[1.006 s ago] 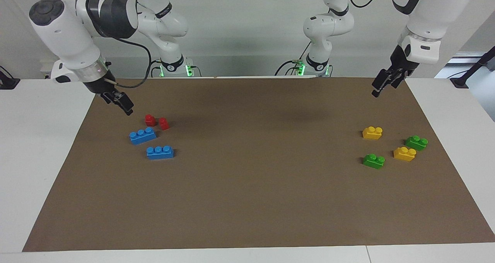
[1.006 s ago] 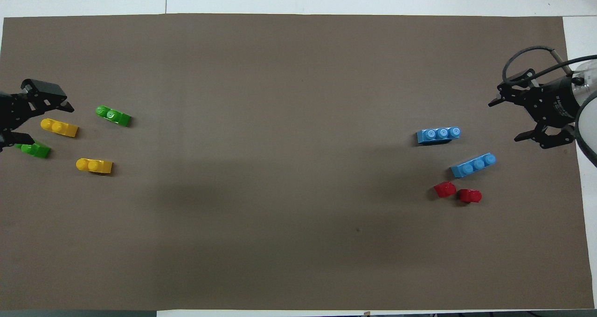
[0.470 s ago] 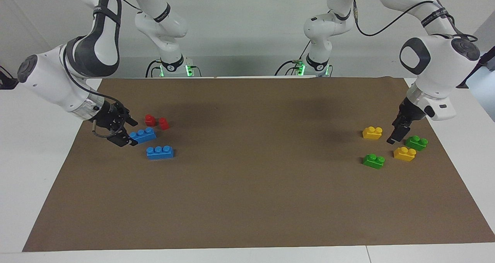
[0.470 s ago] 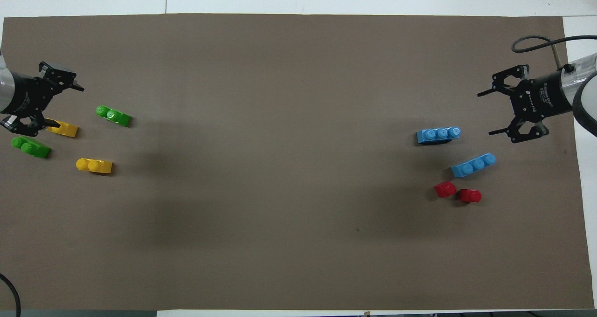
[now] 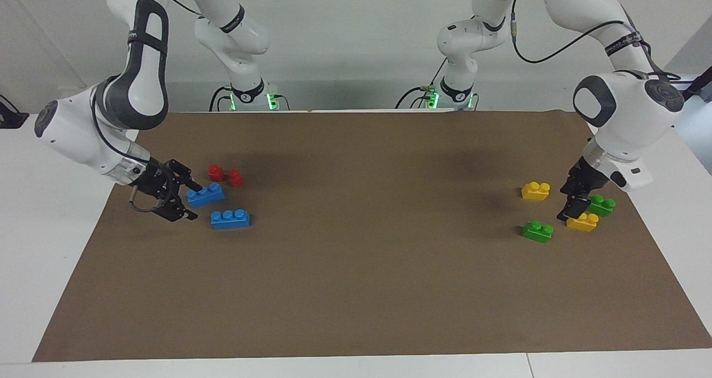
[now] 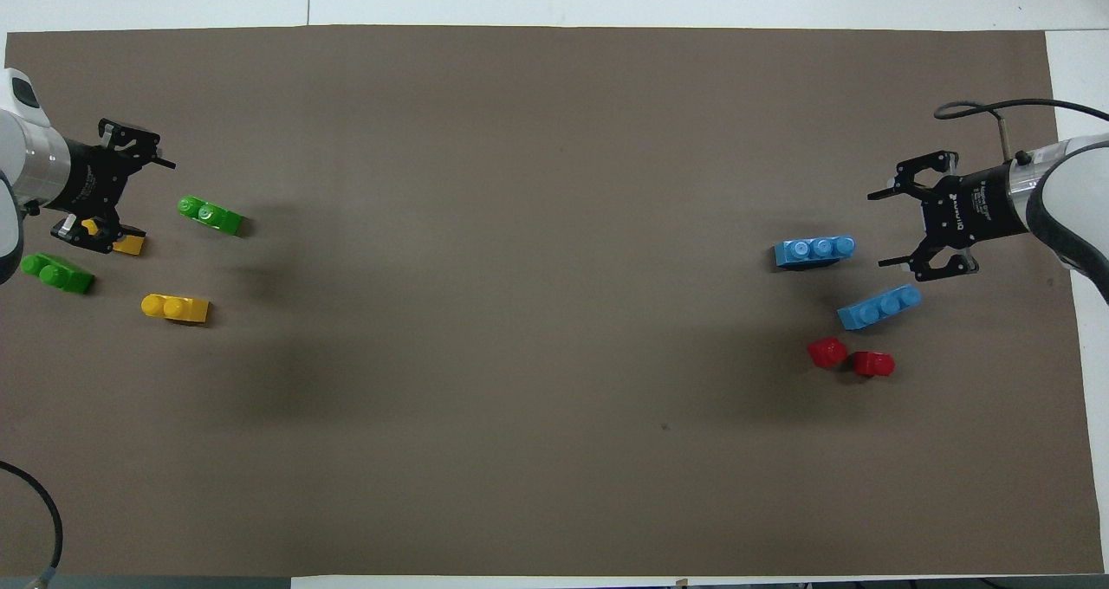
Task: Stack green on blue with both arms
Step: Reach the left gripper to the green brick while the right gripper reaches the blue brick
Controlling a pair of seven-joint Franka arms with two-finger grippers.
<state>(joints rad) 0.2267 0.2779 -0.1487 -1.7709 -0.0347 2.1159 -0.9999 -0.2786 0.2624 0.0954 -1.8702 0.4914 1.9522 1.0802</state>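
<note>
Two blue bricks (image 5: 205,194) (image 5: 230,218) lie side by side toward the right arm's end of the mat, seen from above as blue bricks (image 6: 878,306) (image 6: 814,249). My right gripper (image 5: 189,202) (image 6: 884,229) is open and still well above the table at the end of the nearer blue brick, holding nothing. Two green bricks (image 5: 601,205) (image 5: 537,231) lie at the left arm's end, also green bricks (image 6: 57,273) (image 6: 210,215). My left gripper (image 5: 573,204) (image 6: 143,197) is open and still well above the table, between the green bricks and partly covering a yellow brick (image 5: 582,221).
A second yellow brick (image 5: 535,190) (image 6: 175,307) lies nearer the robots than the green ones. Two small red pieces (image 5: 216,172) (image 5: 236,177) sit just nearer the robots than the blue bricks. Everything rests on a brown mat (image 5: 356,267).
Both arms have dropped from high above the mat's edge partway down to the bricks. The right gripper is nearing the blue pair, the left gripper the green and yellow group. No brick has moved.
</note>
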